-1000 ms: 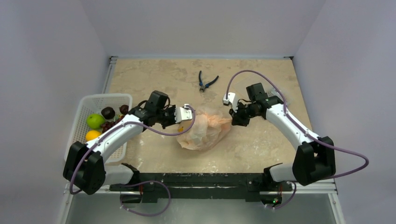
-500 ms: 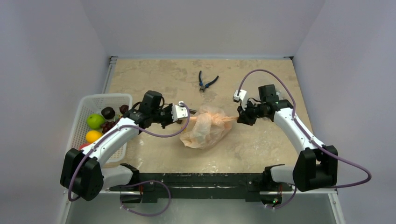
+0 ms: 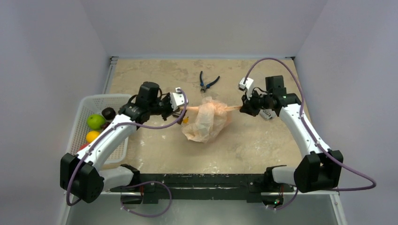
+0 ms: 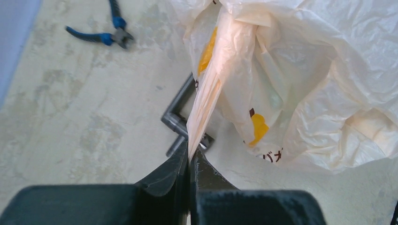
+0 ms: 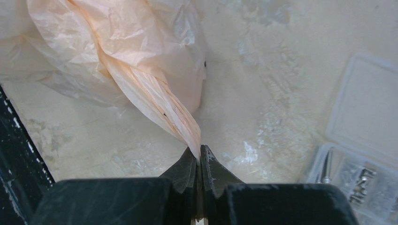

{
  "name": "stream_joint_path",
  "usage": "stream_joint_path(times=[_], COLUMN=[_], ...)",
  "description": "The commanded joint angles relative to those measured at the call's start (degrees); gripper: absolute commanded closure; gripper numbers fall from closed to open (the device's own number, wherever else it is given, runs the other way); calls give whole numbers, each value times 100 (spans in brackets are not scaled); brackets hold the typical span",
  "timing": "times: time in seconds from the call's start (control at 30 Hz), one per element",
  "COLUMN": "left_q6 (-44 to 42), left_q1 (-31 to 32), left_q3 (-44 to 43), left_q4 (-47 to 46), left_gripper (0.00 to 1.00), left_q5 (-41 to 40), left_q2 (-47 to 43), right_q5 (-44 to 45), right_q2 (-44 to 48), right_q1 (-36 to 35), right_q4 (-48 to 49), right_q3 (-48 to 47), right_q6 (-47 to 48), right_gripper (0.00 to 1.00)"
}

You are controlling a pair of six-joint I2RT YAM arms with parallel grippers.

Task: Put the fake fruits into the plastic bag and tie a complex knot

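Several fake fruits in the white mesh basket (image 3: 83, 104) far left, among them: green round fruit (image 3: 95, 121), yellow-orange citrus (image 3: 93, 136), dark plum ball (image 3: 108, 113). Left gripper (image 4: 190, 158) clamps one handle of the crinkly peach plastic bag (image 3: 206, 124) mid-table, right gripper (image 5: 200, 157) pinches the other. One blue-handled pliers (image 3: 208, 83) behind, one clear plastic box (image 5: 366, 108) far right.

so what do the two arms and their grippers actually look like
Both the left arm and right arm have white link shells with black joints and black bases. A purple cable loops loosely along each one. A small white block sits at each wrist. The left gripper and right gripper are black, with two fingers tapering to narrow tips.
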State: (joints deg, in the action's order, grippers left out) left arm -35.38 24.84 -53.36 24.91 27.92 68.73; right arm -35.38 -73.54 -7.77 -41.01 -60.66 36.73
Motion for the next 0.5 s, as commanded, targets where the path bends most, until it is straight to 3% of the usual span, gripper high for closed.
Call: stream_joint_path(times=[0.0,0.1,0.33,0.47], left_q6=[560,456,-146,-247], left_q1=[-199,-199,-199,-166], left_q3=[-779,-891,-72,98], left_q4=[-26,-26,-315,-232], left_gripper=[100,100,100,100], left_q5=[-381,-410,-666,-667], left_q2=[-173,-15,443,714], right_q5=[487,588,1072,1002], right_q2=[79,51,-72,-339], right_q1=[268,339,545,601], right_q4=[-19,37,652,715], right_q3=[-721,-620,630,873], right_q6=[-231,-144,312,417], right_gripper=[100,100,100,100])
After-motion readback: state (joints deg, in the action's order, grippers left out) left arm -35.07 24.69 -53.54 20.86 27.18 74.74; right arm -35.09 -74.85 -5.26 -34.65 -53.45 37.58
